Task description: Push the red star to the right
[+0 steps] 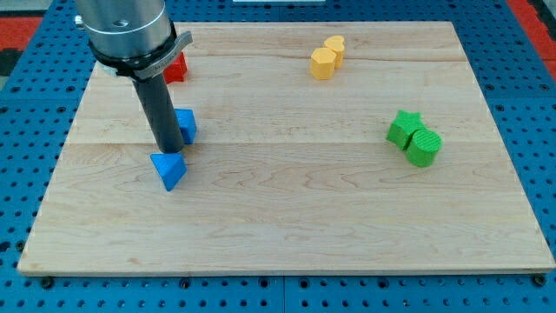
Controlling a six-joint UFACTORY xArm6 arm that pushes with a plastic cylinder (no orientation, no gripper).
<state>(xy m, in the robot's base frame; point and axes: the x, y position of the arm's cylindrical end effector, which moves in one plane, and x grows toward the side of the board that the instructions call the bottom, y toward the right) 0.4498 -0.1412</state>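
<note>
The red star (176, 68) lies near the board's top left, mostly hidden behind the arm's grey housing, so its shape is hard to make out. My tip (168, 148) is below it, between two blue blocks. A blue block (187, 125) sits just to the tip's right, partly behind the rod. A blue triangle (168, 169) sits just below the tip, close to it or touching it.
Two yellow blocks (327, 57) lie together at the top centre-right. A green star (403, 127) and a green cylinder (425, 147) touch each other at the right. The wooden board (287, 217) rests on a blue pegboard.
</note>
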